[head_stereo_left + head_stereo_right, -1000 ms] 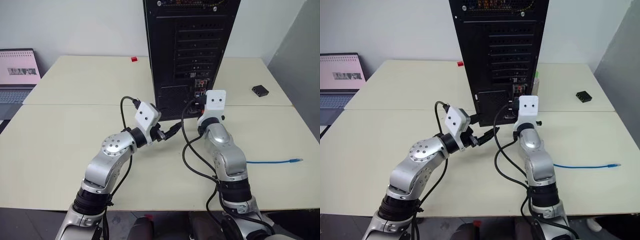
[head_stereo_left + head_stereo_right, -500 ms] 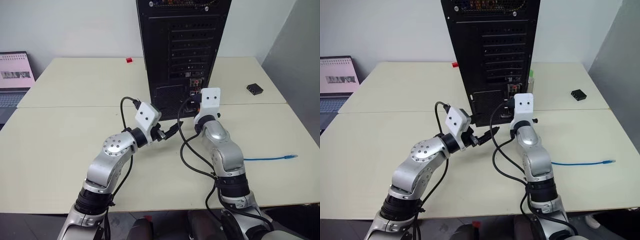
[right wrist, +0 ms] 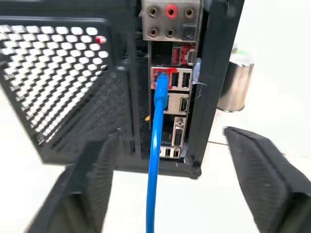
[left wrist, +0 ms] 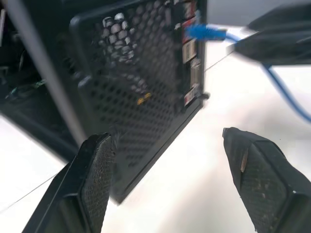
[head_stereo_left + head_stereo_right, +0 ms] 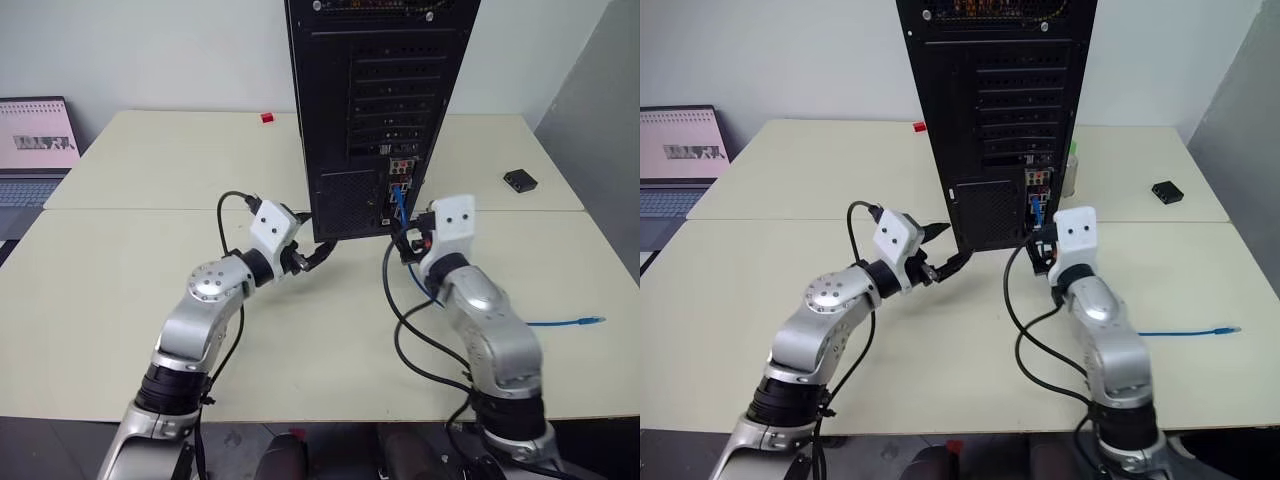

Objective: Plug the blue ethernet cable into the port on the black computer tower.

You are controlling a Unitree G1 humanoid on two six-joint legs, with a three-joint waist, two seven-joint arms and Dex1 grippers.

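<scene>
A: Cream tabletop point(image 5: 130, 290) is carrying the black computer tower point(image 5: 380, 100) upright toward the back, with a laptop point(image 5: 35, 150) sitting off at the left edge.

B: And the blue ethernet cable point(image 3: 156, 145)?

A: Its plug is sitting in the port point(image 3: 160, 77) on the connector strip, and the cord is trailing down and away across the table.

B: Grippers?

A: The right gripper point(image 3: 170, 194) is hanging just in front of the strip, fingers spread, gripping nothing. The left gripper point(image 4: 170, 184) is hovering by the mesh vent point(image 4: 131, 82), likewise spread and empty.
</scene>
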